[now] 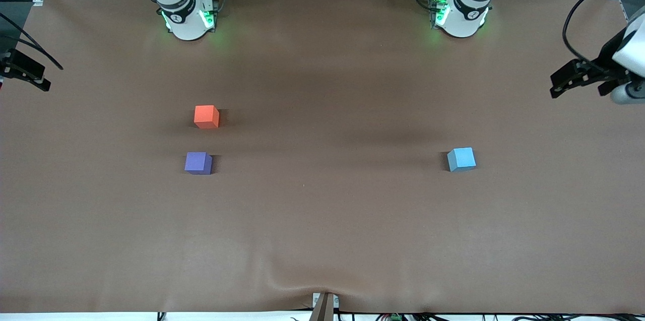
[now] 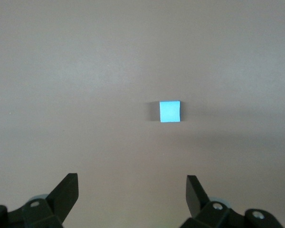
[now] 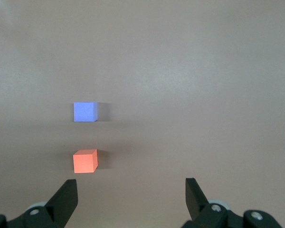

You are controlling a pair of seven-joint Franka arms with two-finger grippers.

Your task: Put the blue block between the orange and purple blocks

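Observation:
The sky-blue block sits alone on the brown table toward the left arm's end. Toward the right arm's end the orange block stands a little farther from the front camera than the purple block, with a narrow gap between them. My left gripper hangs open and empty over the table top at its own end. My right gripper hangs open and empty over the table top at the right arm's end.
The brown table cover is wrinkled near its front edge, where a small bracket sticks up. The two arm bases stand along the back edge, with cables and equipment past them.

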